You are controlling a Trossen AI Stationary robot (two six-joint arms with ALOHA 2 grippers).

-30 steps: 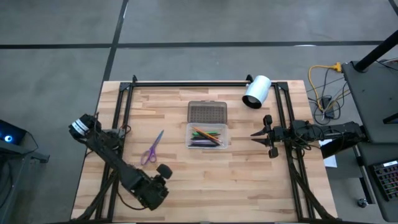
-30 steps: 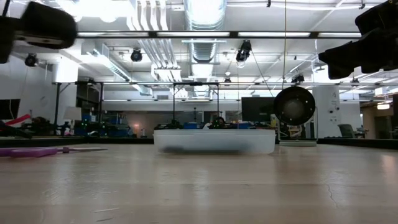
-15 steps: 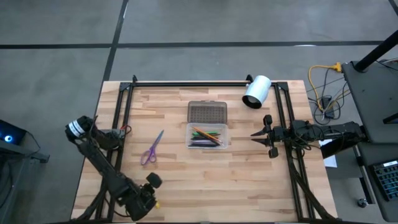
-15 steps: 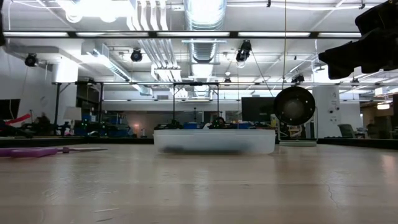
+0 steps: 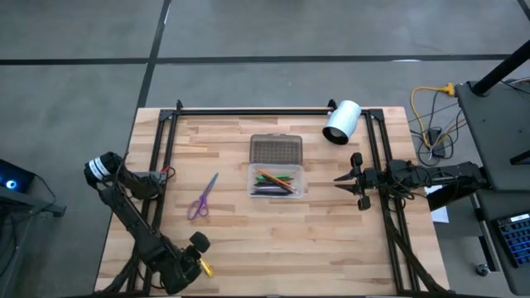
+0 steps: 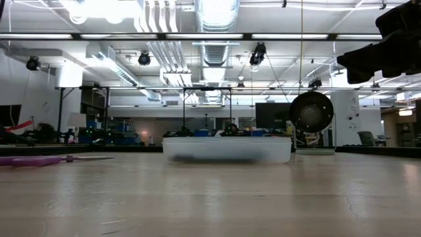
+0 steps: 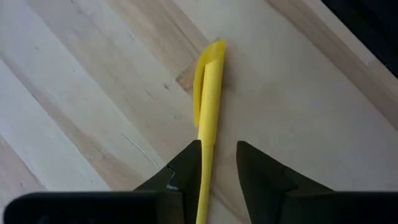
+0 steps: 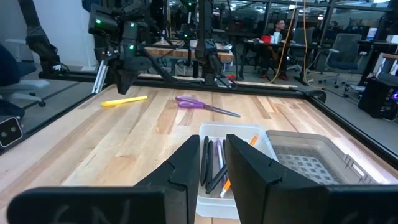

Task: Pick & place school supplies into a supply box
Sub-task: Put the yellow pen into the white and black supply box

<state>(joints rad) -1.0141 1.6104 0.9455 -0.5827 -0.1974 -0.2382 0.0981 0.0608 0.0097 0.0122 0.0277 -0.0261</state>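
Table [image 5: 331,240]: filling the centre of the high view, bare light planks running to a near edge at lower left; judged the chief hazard, since the yellow pen [image 5: 204,267] is lying just beside that edge and a glancing nudge from a descending finger could be rolling it off. Left arm: reaching down the left side of the high view to the lower left corner, wrist bent downward; left gripper [image 7: 219,158] hanging over the pen's lower end in the left wrist view, fingers parted narrowly, straddling the shaft and not gripping it. Judged risk: closing on so thin a barrel near one end and letting it pivot or slip out. Right arm: waiting at right centre of the high view, stretched level toward the middle; right gripper [image 5: 349,178] parted slightly, empty, pointing at the box. Supply box [image 5: 277,180]: sitting open at centre, clear tray already holding dark, green and orange pens, dotted lid [image 5: 276,150] lying flat just above it, touching. Scissors [image 5: 201,197]: purple-handled, lying left of the box, well apart from the pen, not yet collected.
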